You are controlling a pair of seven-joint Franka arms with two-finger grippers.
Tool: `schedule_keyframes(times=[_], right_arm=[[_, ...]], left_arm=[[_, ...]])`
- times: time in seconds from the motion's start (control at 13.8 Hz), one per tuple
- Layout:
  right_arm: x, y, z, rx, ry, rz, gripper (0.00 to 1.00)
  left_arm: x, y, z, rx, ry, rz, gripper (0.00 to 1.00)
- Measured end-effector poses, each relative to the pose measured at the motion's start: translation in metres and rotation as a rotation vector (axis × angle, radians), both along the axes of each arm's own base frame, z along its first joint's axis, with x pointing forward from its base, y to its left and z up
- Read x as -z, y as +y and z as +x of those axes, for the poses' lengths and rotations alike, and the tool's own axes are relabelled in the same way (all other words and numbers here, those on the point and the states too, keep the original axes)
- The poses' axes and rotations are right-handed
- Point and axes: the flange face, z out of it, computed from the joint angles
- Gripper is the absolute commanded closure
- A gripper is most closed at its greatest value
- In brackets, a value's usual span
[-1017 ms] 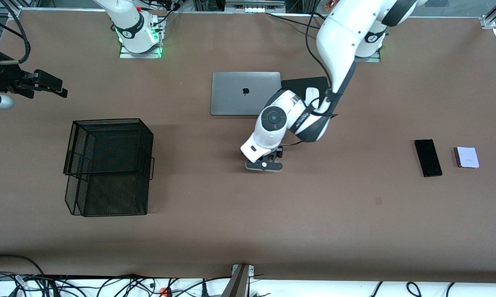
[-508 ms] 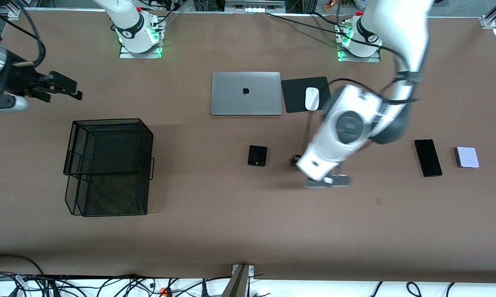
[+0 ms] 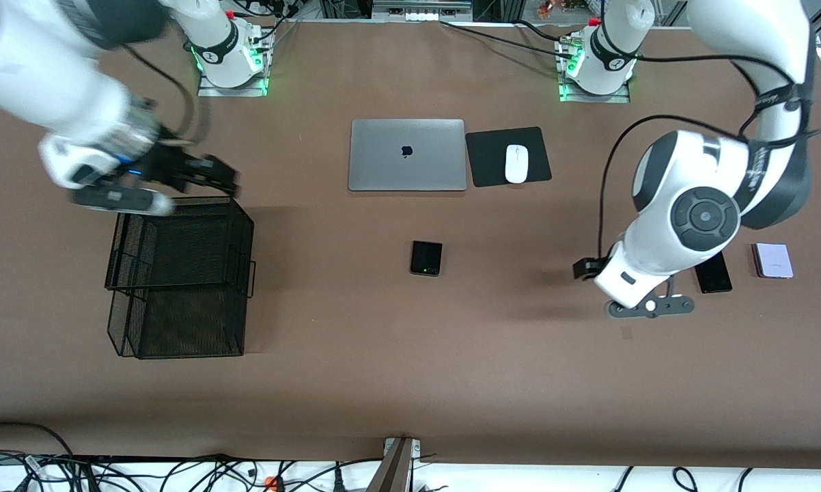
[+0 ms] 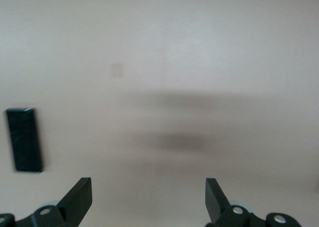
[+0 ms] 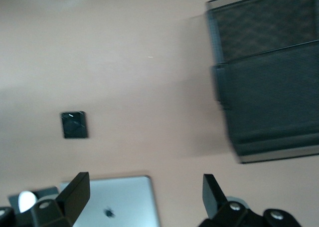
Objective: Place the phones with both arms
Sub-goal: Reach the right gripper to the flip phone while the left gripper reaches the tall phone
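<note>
Slim black phone (image 3: 713, 273) just beside L end effector (image 4: 148, 197), prob. untouched.

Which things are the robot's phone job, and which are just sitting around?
For the job:
small black phone
long black phone, partly hidden under the left arm
lavender phone
left gripper, open
right gripper, open

Just sitting around:
laptop
mouse
mouse pad
wire basket

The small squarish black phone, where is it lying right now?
In the front view the small black phone lies flat on the bare table near its middle, nearer the camera than the grey laptop, between the mesh basket and the long black phone.
</note>
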Motion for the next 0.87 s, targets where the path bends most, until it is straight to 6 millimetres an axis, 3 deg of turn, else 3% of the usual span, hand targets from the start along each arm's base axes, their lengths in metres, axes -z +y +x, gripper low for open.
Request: schedule_keyframes(times=[0.15,0.44,0.65,0.87], right_arm=[[0.038,0.066,-0.004,0.033,-0.013,0.000,0.00],[0.105,0.159,-0.014,0.132,-0.036,-0.061,0.00],[0.144,0.224,-0.020,0.196,-0.071,-0.047,0.00],[0.201,0.259,-0.016,0.196,-0.077,-0.058,0.00]], left_arm=[[-0.023,0.022,-0.005,0.037,0.014,0.024,0.00],[-0.090,0.057,-0.035,0.092,0.026,0.023,0.00],[-0.097,0.091,-0.054,0.128,0.025,0.014,0.00],[-0.086,0.110,-0.054,0.136,-0.008,0.007,0.00]])
